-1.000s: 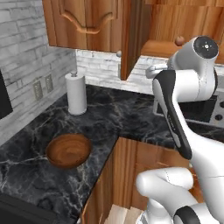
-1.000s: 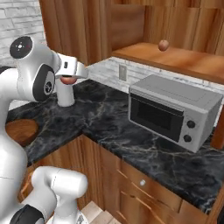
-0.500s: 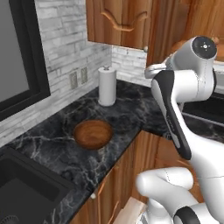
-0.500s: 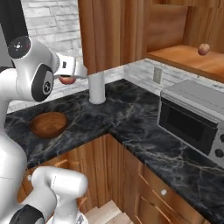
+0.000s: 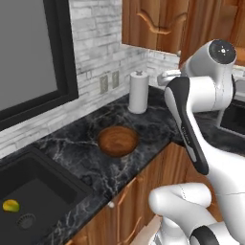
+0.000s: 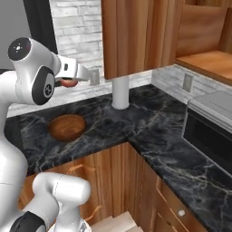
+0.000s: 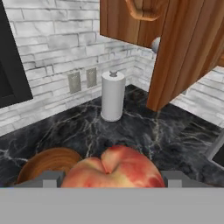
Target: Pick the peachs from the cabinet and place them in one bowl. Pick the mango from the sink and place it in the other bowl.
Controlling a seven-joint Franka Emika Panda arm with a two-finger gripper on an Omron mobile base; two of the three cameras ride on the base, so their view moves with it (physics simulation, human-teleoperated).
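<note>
The white arm rises from the base, bends at a dark-capped elbow high above the counter, and holds its hand out level over the black marble counter (image 5: 72, 148). In the right base view the gripper (image 6: 69, 82) points toward the brick wall with a reddish peach (image 6: 69, 83) between its fingers. The hand view confirms the hold: the peach (image 7: 113, 168) sits low in the middle, round, red and orange with a pale yellow blush and a crease down its top, clamped from both sides by the grey fingers (image 7: 48, 179).

The wooden bowl (image 5: 117, 140) rests on the counter below and ahead of the hand; it is round, dark brown, with grain rings visible inside. Just behind it stands a white paper towel roll (image 5: 138, 92), a smooth upright cylinder with a small knob on top, near the wall of pale grey brick (image 5: 103, 43). Two grey outlets (image 7: 82, 79) are set into the brick beside the roll.

The sink (image 5: 33, 201) is a matte black basin sunk into the counter at the left; the mango (image 5: 11, 206), small, oval, yellow with green, lies on its floor just beside the round metal drain (image 5: 26, 220). Warm brown wooden cabinet doors (image 5: 155, 24) with curved handles hang above. A grey microwave (image 6: 210, 131) sits on the counter at the right. No writing can be read.
</note>
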